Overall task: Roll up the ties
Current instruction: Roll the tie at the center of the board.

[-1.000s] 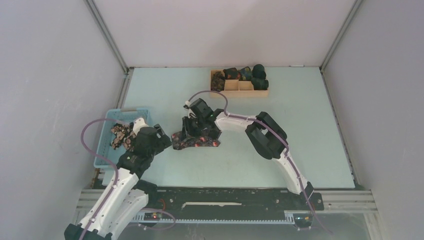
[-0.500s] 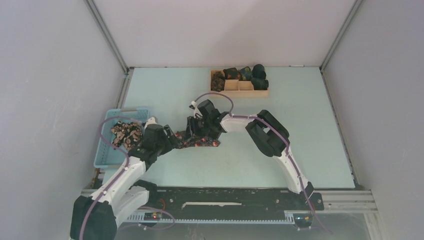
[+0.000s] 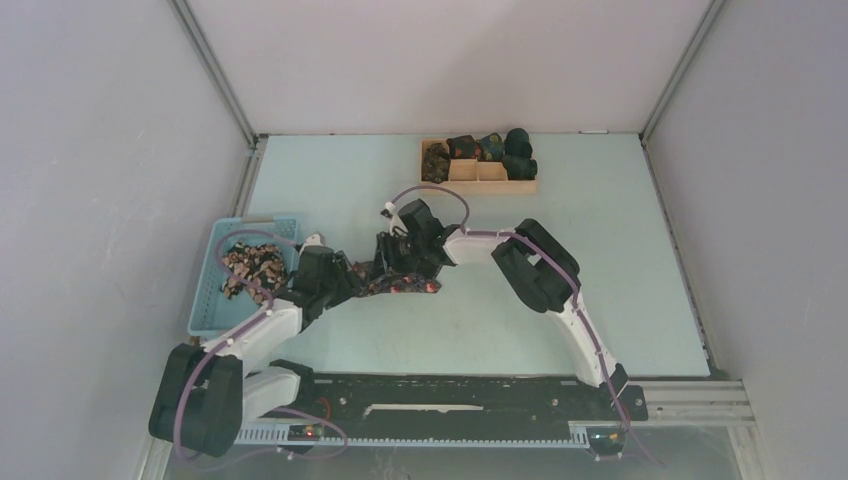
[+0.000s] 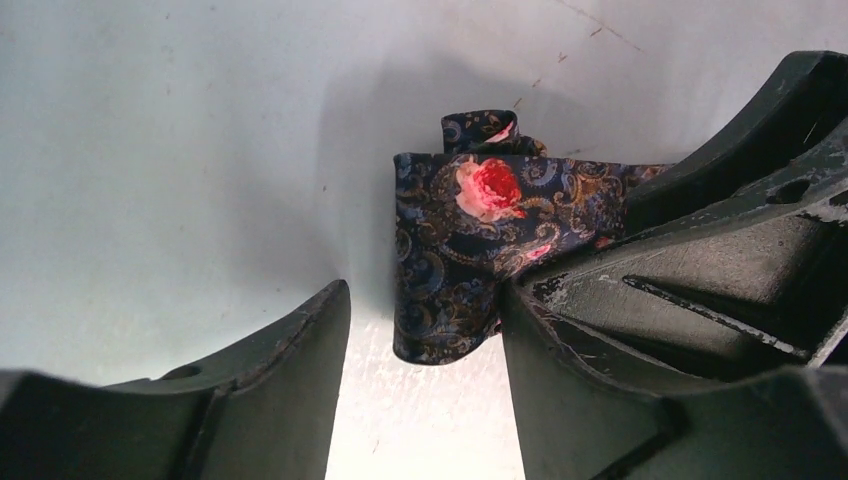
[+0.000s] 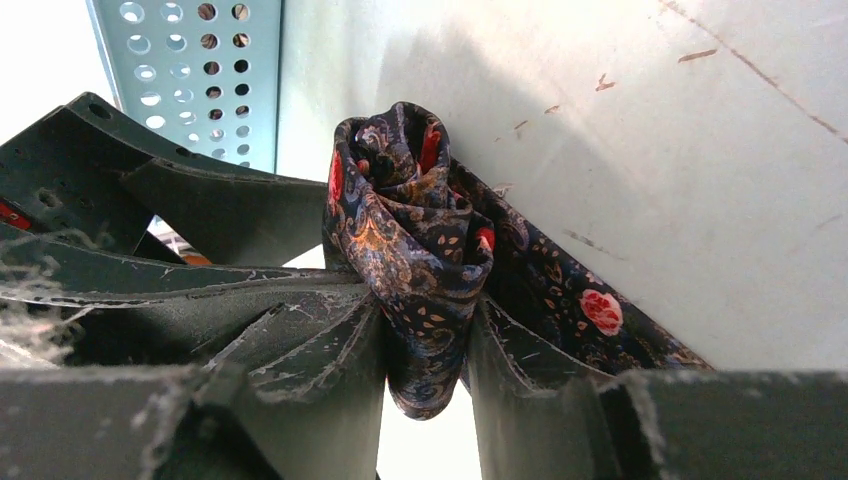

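Overhead, I see rolled ties (image 3: 505, 150) in the tray (image 3: 480, 187) at the bench's (image 3: 600, 280) far edge, more waiting in the basket (image 3: 205, 300). Left wrist: my left claw (image 4: 420, 300) gapes around the tie's (image 4: 470, 230) part-wound end. Right wrist: right claw (image 5: 425, 340) pinches its part-wound roll (image 5: 410, 230), mid-bench.

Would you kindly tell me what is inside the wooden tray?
Several dark rolled ties sit in the wooden tray, mostly along its back row; two front compartments show bare wood. Whatever lies beneath the rolls is covered.
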